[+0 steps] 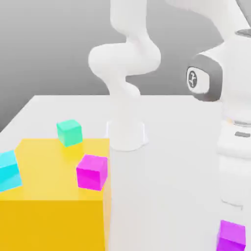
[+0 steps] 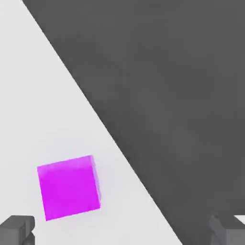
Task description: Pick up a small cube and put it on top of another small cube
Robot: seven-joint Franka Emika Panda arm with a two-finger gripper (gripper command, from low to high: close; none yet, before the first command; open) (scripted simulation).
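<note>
- As seen through the hand view, the gripper [image 2: 122, 229] has its two dark fingertips [image 2: 16, 228] spread wide, one at each lower corner of the picture, with a broad gap between them.
- Nothing sits between the fingertips; they grasp nothing and touch nothing.
- In the same view, a magenta cube [image 2: 69, 187] lies on the white table [image 2: 43, 95], just ahead of one fingertip and clear of it, offset toward that finger rather than centred in the gap.
- The table edge runs diagonally across the hand view, with dark grey floor [image 2: 182, 95] beyond it.
- In the exterior view, the same magenta cube [image 1: 231, 236] rests on the table surface at the near right, directly below the lower part of the white arm [image 1: 235, 142].
- The arm's base [image 1: 126, 132] stands on the table toward the far side, near the middle of the scene.
- A yellow block [image 1: 51, 196] occupies the near left of the exterior view.
- Three small cubes rest on the yellow block: a green cube [image 1: 69, 132] at its far edge, a cyan cube [image 1: 9, 170] at its left edge, tilted, and a second magenta cube [image 1: 91, 171] at its right edge.
- These three cubes are apart from one another, and all stand well apart from the magenta cube under the arm.
</note>
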